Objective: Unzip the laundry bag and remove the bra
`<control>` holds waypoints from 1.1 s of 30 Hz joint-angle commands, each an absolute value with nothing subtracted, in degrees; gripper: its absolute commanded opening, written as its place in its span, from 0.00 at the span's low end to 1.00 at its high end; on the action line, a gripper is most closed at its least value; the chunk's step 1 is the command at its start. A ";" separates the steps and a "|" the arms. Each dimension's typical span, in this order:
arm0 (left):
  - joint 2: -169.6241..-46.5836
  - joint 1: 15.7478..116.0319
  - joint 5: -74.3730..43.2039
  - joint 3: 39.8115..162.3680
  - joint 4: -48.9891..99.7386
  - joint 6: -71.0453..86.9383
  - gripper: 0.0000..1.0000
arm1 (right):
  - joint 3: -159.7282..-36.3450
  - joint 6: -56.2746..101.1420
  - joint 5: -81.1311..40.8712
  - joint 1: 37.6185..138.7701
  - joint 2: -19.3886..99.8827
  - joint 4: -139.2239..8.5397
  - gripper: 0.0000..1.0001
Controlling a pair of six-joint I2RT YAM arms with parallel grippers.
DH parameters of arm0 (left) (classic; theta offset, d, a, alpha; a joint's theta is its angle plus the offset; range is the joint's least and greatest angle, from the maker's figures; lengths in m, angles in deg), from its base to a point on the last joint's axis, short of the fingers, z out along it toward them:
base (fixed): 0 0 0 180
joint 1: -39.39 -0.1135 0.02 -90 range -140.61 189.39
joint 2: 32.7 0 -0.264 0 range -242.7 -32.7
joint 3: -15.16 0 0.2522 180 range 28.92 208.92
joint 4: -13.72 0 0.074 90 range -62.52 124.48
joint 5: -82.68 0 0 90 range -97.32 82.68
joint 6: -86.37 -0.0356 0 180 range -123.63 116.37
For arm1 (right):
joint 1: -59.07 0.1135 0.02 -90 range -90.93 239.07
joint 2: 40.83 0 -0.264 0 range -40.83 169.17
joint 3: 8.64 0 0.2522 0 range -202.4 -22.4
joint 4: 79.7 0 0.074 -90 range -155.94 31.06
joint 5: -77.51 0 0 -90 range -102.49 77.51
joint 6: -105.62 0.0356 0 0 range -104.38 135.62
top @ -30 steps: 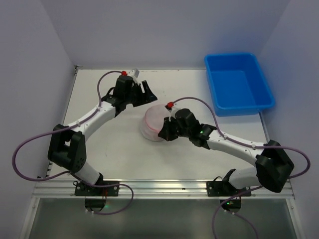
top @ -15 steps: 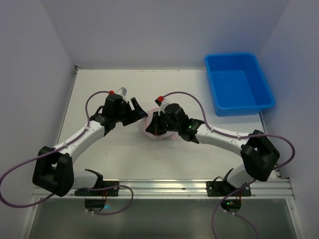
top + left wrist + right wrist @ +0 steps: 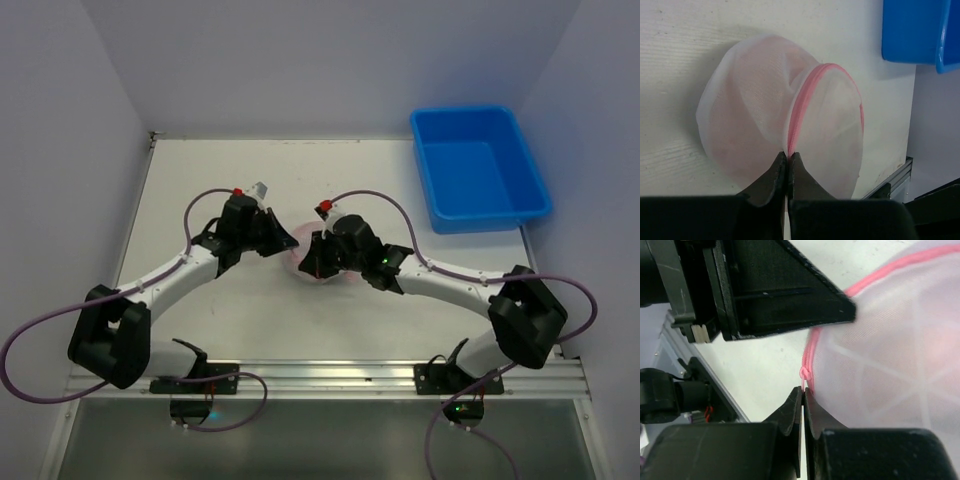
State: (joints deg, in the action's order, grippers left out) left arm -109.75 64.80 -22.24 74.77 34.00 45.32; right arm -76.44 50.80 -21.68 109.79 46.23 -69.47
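Observation:
The laundry bag (image 3: 775, 115), a white mesh pouch with pink zipper trim (image 3: 799, 107), lies mid-table (image 3: 303, 268) between both grippers. My left gripper (image 3: 788, 156) is shut on the pink trim at the bag's near rim. It reaches the bag from the left (image 3: 283, 243). My right gripper (image 3: 803, 389) is shut on the small pink zipper pull (image 3: 804, 374) and meets the bag from the right (image 3: 314, 262). The bra shows only as a pale pink tint (image 3: 742, 117) through the mesh.
A blue plastic bin (image 3: 478, 165) stands at the back right, its corner also in the left wrist view (image 3: 915, 30). The left gripper's black body (image 3: 765, 290) hangs close above the right gripper's fingers. White walls enclose the table on three sides.
My left gripper came from the back of the table down to the bag and shut on its pink trim. The right gripper, still shut, shifted slightly left with the bag.

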 commanded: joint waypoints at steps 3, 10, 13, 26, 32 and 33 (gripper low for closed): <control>-108.99 64.09 -20.07 72.43 32.49 45.94 0.00 | -67.70 46.21 -12.76 109.52 35.83 -63.13 0.00; -106.26 63.38 -18.57 70.50 34.95 44.01 0.00 | -57.39 47.17 -11.53 97.13 26.86 -55.40 0.00; -104.34 63.47 -19.98 67.96 34.16 44.44 0.00 | -58.34 46.38 -10.12 96.69 26.58 -54.52 0.00; -89.31 64.62 -14.89 62.67 37.76 44.98 0.66 | -73.89 37.07 -11.28 101.69 22.18 -45.03 0.77; -88.07 61.90 -12.07 63.73 40.14 42.07 0.67 | -83.92 38.81 -6.34 105.91 27.97 -43.61 0.82; -88.24 61.54 -12.07 63.64 39.61 41.90 0.67 | -84.97 40.91 -4.68 105.91 29.03 -43.61 0.82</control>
State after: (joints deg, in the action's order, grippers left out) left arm -88.66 62.90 -14.63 61.96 38.86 44.53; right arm -81.69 39.10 -9.70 105.61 25.86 -45.56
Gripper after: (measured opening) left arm 0.665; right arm 0.821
